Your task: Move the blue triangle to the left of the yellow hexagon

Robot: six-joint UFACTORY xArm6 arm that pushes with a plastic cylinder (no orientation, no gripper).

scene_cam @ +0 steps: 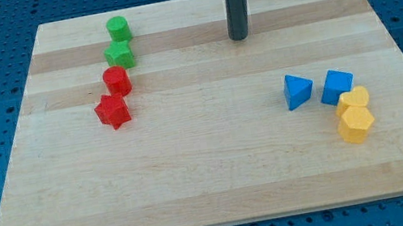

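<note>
The blue triangle lies on the wooden board at the view's right, just left of a blue cube. The yellow hexagon sits below and right of them, touching another yellow block of unclear shape above it, which touches the blue cube. My tip rests on the board near the view's top centre, well above and left of the blue triangle, touching no block.
At the view's upper left a line of blocks runs downward: a green cylinder, a green star, a red cylinder-like block and a red star. The board lies on a blue perforated table.
</note>
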